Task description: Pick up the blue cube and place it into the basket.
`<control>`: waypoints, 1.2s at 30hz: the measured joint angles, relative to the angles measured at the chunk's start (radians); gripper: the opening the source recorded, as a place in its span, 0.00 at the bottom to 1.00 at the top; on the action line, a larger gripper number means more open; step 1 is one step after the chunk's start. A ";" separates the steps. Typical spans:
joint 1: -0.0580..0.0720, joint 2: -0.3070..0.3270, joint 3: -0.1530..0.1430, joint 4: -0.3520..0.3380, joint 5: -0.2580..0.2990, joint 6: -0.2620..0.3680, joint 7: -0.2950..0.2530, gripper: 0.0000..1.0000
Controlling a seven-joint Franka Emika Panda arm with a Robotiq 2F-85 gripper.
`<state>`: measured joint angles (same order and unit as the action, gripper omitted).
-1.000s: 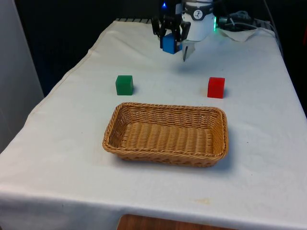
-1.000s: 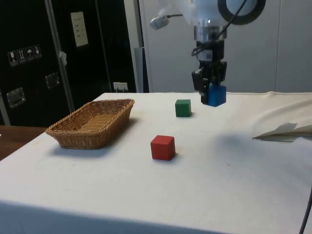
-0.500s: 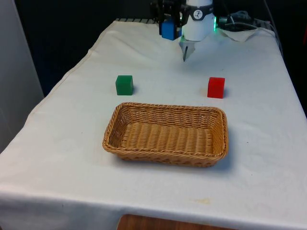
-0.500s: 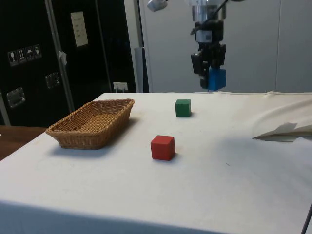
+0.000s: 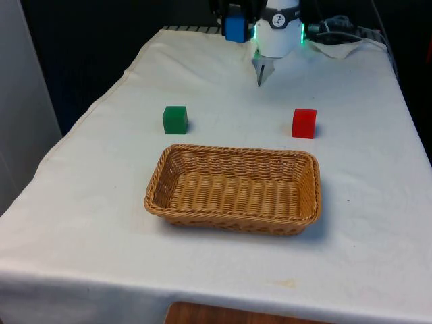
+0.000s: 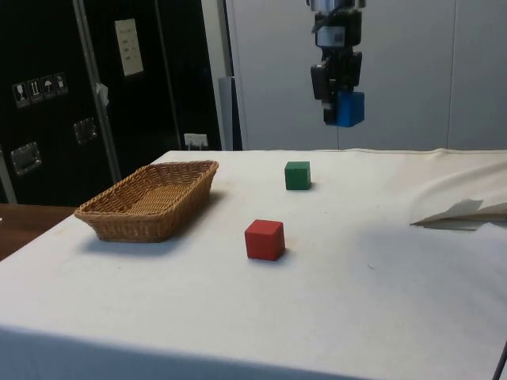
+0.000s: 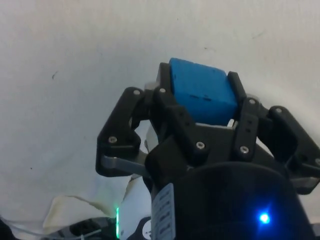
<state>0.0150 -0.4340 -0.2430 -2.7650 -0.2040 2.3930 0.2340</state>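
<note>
Pincer (image 6: 339, 107) clamped on the blue cube (image 6: 347, 108), held high above the table (image 5: 223, 270) beyond the basket (image 5: 234, 216), presumably so the carry clears the green cube (image 5: 175, 119).

Cube: we see the blue cube (image 6: 347, 108) lifted high above the cloth at the table's far end, clamped between the fingers of the gripper (image 7: 200, 95), top face level.
Basket: we see the oblong wicker basket (image 5: 303, 202) upright on the cloth, nearer the camera than the cube, well apart from it.
</note>
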 measured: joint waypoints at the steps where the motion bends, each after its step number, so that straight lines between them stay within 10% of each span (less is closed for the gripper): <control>1: 0.000 -0.004 0.000 0.002 0.000 -0.004 -0.009 0.03; 16: 0.004 0.012 0.000 0.040 0.008 -0.020 -0.125 0.03; 36: 0.021 0.237 0.032 0.244 0.082 -0.022 -0.195 0.03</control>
<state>0.0360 -0.1970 -0.2110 -2.5210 -0.1220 2.3710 0.0390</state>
